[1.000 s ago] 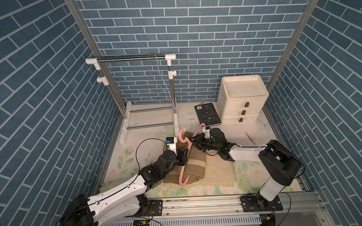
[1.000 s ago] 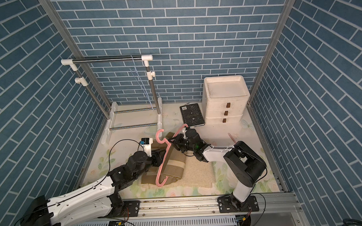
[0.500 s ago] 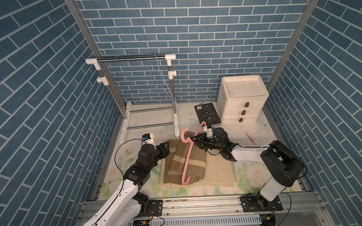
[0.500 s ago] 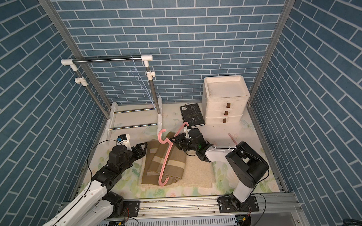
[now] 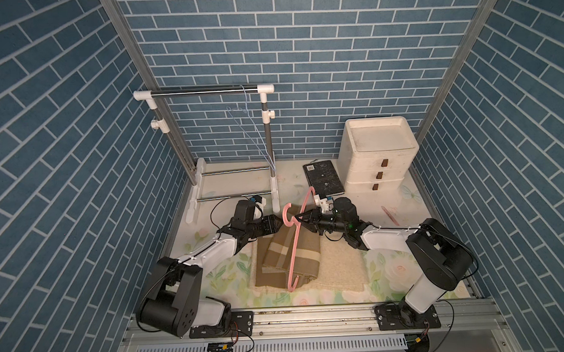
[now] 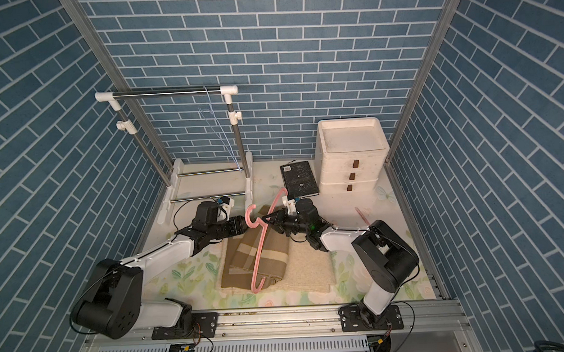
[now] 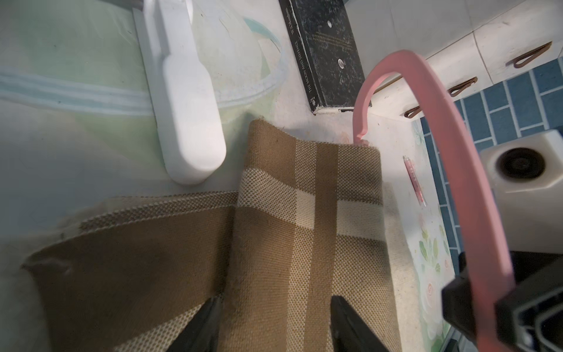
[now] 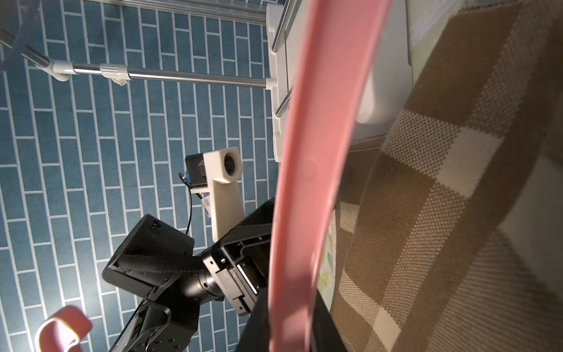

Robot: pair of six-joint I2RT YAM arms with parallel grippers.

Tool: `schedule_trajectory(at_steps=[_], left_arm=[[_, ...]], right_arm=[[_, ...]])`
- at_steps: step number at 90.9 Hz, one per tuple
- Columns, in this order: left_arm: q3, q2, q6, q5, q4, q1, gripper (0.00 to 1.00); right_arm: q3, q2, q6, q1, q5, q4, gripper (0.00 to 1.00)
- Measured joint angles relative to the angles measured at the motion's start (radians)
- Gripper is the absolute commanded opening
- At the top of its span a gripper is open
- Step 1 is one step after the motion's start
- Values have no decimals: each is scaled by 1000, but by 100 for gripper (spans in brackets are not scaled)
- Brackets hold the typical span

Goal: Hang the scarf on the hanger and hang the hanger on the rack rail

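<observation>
Our right gripper (image 5: 301, 218) clamps the pink hanger (image 5: 293, 253) by its neck over the plaid scarf (image 5: 274, 264), which lies folded on the towel (image 5: 338, 265) near the table (image 5: 219, 275) front edge. Our left gripper (image 7: 274, 301), jaws apart, straddles the scarf's fold. Next we likely need to pinch it.

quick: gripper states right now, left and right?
Left gripper: open over the scarf, gripping nothing.
Right gripper: shut on the pink hanger.
</observation>
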Motion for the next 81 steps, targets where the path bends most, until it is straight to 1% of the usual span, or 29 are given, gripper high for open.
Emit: schedule_trajectory(at_steps=[13,19,27,44,51,58,63,69,73,81], left_arm=[[15,76,32,18,-10,0,65],[16,93,39,25,-12,0,64],[13,106,38,55,-3,0,61],[-35,104,-1,118,50,-10,40],[-52,101,-6,129,57,-16,28],[-63,94,-15,138,62,-23,11],[-66,82,-21,140,59,-25,4],[-69,51,-26,139,50,-29,0],[-70,20,-32,135,38,-31,0],[-71,-85,-40,104,-10,-34,0]], right_arm=[[4,3,-2,0,-10,0,0],[6,7,-5,0,-14,0,0],[10,11,-9,0,-22,0,0],[39,15,-47,-1,-55,-24,0],[50,16,-63,-2,-74,-38,0],[52,16,-76,-2,-92,-46,0],[54,16,-80,-2,-105,-52,0],[60,16,-91,-4,-122,-65,0],[64,16,-100,-6,-134,-70,0],[66,16,-111,-9,-152,-75,0]])
